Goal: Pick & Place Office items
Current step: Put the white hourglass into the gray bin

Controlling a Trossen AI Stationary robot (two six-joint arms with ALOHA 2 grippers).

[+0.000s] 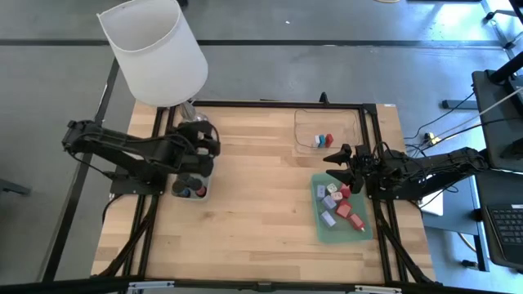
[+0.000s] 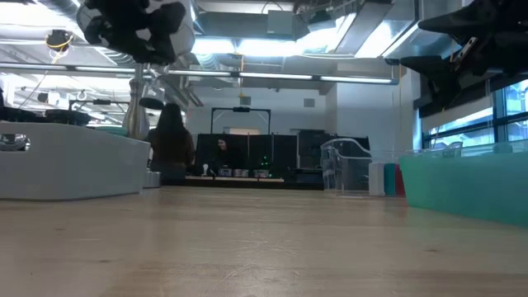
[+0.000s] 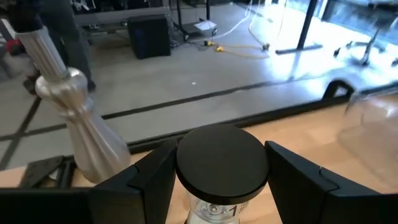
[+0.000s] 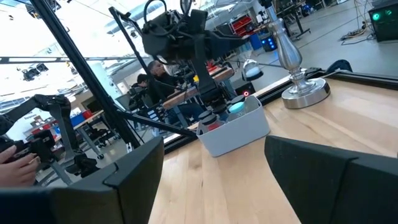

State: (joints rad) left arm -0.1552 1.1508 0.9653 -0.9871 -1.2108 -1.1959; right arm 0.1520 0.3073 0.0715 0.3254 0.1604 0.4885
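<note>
From above, the left tool hangs over a small white bin beside the white-shaded lamp. Its wrist camera shows it pinching a black round cap. The right tool, fingers spread and empty, sits high above the green tray of coloured blocks on the wooden surface.

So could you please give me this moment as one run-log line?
left gripper: shut on black-capped item, above white bin | right gripper: open, empty, over green tray | clear tray: few pieces
</note>
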